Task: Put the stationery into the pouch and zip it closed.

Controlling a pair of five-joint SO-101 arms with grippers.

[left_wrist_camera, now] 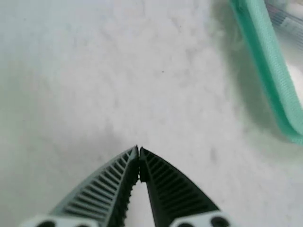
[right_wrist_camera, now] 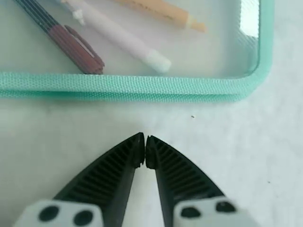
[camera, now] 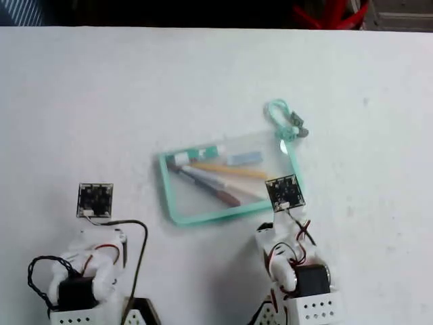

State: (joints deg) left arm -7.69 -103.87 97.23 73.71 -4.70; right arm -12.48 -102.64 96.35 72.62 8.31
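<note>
Pouch [camera: 216, 215] sits mid-counter, clear-walled with mint-green edging, lying flat on the white counter [camera: 101, 101]. The stationery is inside it: an orange pen [camera: 230, 169], a white pen [right_wrist_camera: 118, 40], a dark red pen [right_wrist_camera: 71, 45] and a small pale-blue block [camera: 243, 158], all laid slantwise. Any print on them is too small to read. At the pouch's far right corner a teal cord [camera: 279, 116] loops out onto the counter, with a small metal clip [camera: 298, 125] on it. Whether the zip is run shut, I can't tell.

Right hand [right_wrist_camera: 144, 139] is closed, tips pressed together and gripping nothing, just beside the pouch's near edge [right_wrist_camera: 128, 87], close to its right corner. Left hand [left_wrist_camera: 138, 150] is closed too, tips meeting over bare counter, with the pouch's green edge [left_wrist_camera: 270, 66] off to its side, apart from it.
</note>
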